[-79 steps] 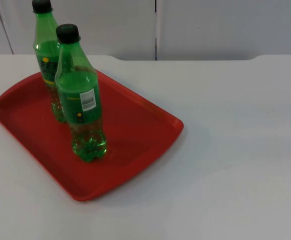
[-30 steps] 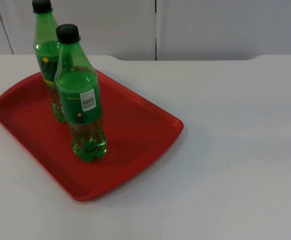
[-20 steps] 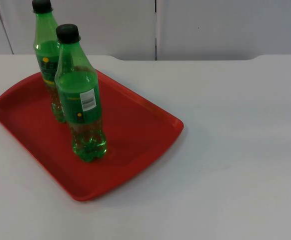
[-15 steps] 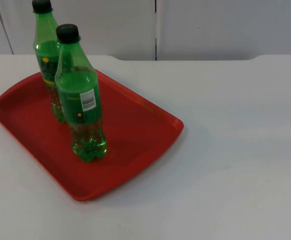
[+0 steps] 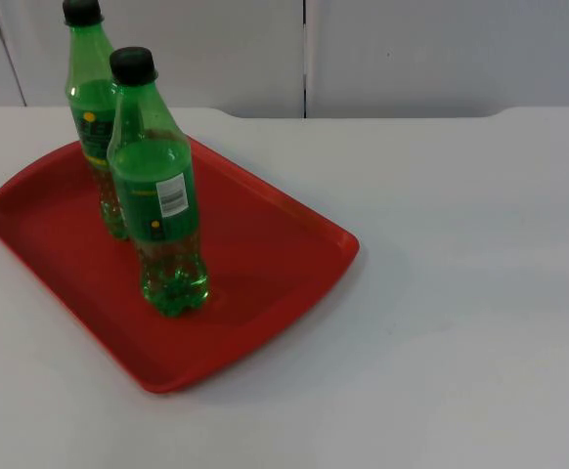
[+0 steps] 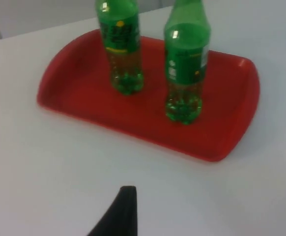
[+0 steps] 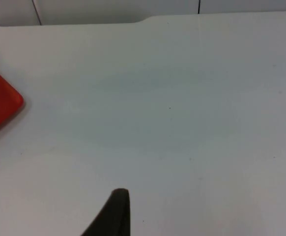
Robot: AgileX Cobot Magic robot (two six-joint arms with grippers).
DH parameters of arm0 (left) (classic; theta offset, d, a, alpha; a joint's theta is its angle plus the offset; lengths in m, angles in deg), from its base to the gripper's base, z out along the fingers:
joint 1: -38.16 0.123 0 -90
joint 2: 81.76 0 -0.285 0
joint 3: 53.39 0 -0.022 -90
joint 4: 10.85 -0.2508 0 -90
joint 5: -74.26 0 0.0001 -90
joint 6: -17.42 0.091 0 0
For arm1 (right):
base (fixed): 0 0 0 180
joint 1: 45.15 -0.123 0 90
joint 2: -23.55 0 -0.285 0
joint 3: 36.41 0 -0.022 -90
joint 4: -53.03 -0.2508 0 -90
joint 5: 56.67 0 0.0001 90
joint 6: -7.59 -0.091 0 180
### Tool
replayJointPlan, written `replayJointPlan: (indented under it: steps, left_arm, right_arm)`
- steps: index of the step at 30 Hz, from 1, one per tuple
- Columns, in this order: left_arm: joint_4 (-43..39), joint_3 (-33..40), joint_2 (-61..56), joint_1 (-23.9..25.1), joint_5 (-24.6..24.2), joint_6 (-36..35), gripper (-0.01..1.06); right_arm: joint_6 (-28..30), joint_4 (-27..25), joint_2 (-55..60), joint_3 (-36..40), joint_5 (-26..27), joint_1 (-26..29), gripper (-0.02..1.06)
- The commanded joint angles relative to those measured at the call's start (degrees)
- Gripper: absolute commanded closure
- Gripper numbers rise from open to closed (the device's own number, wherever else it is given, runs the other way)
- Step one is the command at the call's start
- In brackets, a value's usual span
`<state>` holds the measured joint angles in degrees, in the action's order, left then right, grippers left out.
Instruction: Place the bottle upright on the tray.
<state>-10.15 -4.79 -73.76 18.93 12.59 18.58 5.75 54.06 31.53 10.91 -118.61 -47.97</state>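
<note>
Two green bottles with black caps stand upright on the red tray (image 5: 265, 244). The nearer bottle (image 5: 157, 195) carries a white barcode label and stands mid-tray; the other bottle (image 5: 91, 117) stands just behind it toward the wall. In the left wrist view both bottles (image 6: 185, 64) (image 6: 119, 49) stand on the tray (image 6: 74, 93), and my left gripper (image 6: 125, 199) waits over bare table, well apart from the tray's rim. My right gripper (image 7: 117, 204) waits over bare table too, with one corner of the tray (image 7: 0, 103) off to its side.
White table top (image 5: 460, 293) stretches open to the right of the tray and along the front edge. The grey partition wall (image 5: 412, 49) closes the far side.
</note>
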Motion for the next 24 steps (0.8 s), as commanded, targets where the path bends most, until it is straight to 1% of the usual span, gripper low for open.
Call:
replayJointPlan:
  steps: [1,4,5,8,10,16,24]
  left_arm:
    - [-0.11,0.3,-0.22,2.25,0.12,0.09,0.0]
    - [-0.11,0.3,-0.22,6.06,0.12,0.09,0.0]
    - [-0.11,0.3,-0.22,6.06,0.12,0.09,0.0]
    - [-0.11,0.3,-0.22,9.02,0.12,0.09,0.0]
    - [-0.11,0.3,-0.22,9.81,0.12,0.09,0.0]
    - [-0.11,0.3,-0.22,14.86,0.12,0.09,0.0]
    - [-0.11,0.3,-0.22,18.01,0.12,0.09,0.0]
  right_arm:
    - [-0.08,-0.14,-0.2,0.36,0.15,0.39,-0.01]
    - [-0.08,-0.14,-0.2,0.36,0.15,0.39,-0.01]
    - [-0.08,-0.14,-0.2,0.36,0.15,0.39,-0.01]
    - [-0.08,-0.14,-0.2,0.36,0.15,0.39,-0.01]
    - [-0.08,-0.14,-0.2,0.36,0.15,0.39,-0.01]
    - [-0.08,-0.14,-0.2,0.36,0.15,0.39,-0.01]
    - [-0.08,-0.14,-0.2,0.36,0.15,0.39,-0.01]
